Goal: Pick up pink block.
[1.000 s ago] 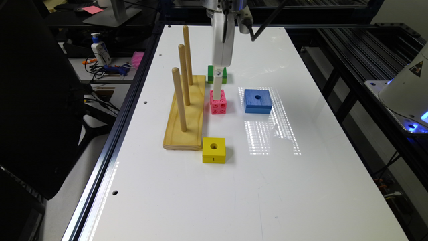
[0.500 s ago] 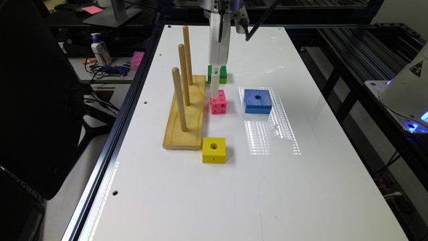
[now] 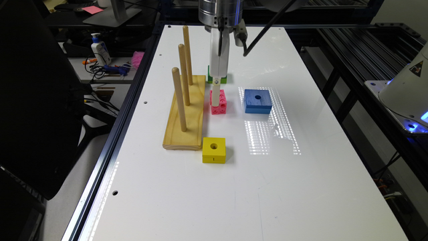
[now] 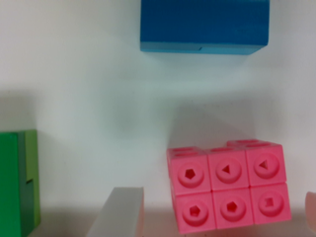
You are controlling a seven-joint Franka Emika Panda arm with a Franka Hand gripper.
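While flanking pink block [image 4: 228, 192], jaws spread

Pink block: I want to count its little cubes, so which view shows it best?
The wrist view: the pink block is close, with six holed cube faces distinct. In the exterior view the pink block is small and partly covered by the claw.
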